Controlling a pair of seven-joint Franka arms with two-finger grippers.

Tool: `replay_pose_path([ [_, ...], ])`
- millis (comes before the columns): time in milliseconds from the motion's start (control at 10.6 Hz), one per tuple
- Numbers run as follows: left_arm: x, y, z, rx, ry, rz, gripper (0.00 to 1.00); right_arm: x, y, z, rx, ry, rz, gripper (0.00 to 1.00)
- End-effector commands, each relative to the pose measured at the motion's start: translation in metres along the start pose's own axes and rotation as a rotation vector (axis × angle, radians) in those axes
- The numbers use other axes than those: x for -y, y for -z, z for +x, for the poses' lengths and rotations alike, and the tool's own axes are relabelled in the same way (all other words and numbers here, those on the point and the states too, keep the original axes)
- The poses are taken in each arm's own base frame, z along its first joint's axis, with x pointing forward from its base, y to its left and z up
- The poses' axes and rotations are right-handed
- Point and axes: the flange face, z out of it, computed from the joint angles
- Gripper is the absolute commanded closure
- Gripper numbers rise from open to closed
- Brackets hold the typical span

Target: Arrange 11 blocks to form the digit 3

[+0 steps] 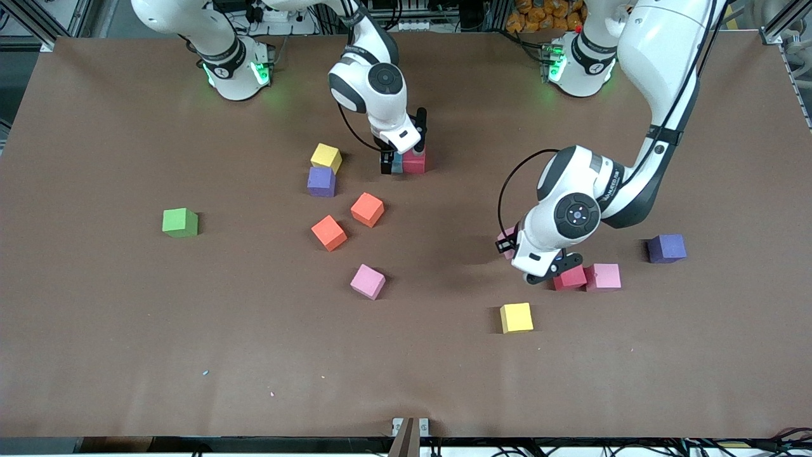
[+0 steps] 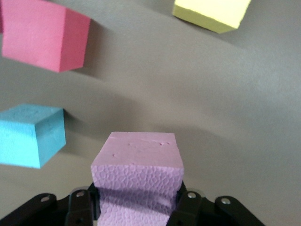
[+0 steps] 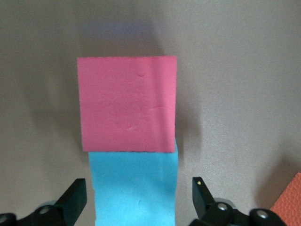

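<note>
Currently the bench [image 1: 95, 330] carries scattered cubes and no finished digit. The left arm's end effector [image 1: 515, 244] hangs over the bench beside the red cube [image 1: 571, 278], clamped on a pink cube [image 2: 137, 176]. The right end effector [image 1: 398, 158] sits low with its fingers [image 3: 75, 200] spread wide on either side of a light blue cube [image 3: 134, 188], which touches a second red cube [image 3: 127, 103]; nothing is held there. Judgement: the right arm should lift straight up so the pair stays flush, and the left should set its pink cube square against a neighbour. The front view hides most of the blue cube and the carried pink cube.
</note>
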Motion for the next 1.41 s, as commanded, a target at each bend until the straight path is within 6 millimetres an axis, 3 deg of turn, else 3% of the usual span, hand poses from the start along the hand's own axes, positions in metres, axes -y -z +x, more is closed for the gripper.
replay_pose_path([
  [0,0.004,0.014,-0.003,0.014,0.097,0.003,1.0,-0.004,0.011,-0.001,0.015,-0.006,0.001,0.0],
  [470,0.001,0.033,-0.011,0.001,0.428,-0.016,1.0,-0.025,0.059,-0.037,0.05,-0.07,0.038,0.0],
  [752,0.001,0.04,-0.024,0.012,0.576,-0.011,1.0,-0.034,0.071,-0.078,0.046,-0.124,0.045,0.0],
  [941,-0.002,0.042,-0.036,0.018,0.636,-0.006,1.0,-0.052,0.071,-0.108,0.048,-0.187,0.056,0.0],
  [1129,0.006,0.046,-0.046,0.03,0.7,0.004,1.0,-0.07,0.07,-0.126,0.051,-0.269,0.065,0.0],
  [1317,0.023,0.038,-0.062,0.079,0.742,0.026,1.0,-0.092,0.078,-0.156,0.077,-0.462,0.09,0.0],
])
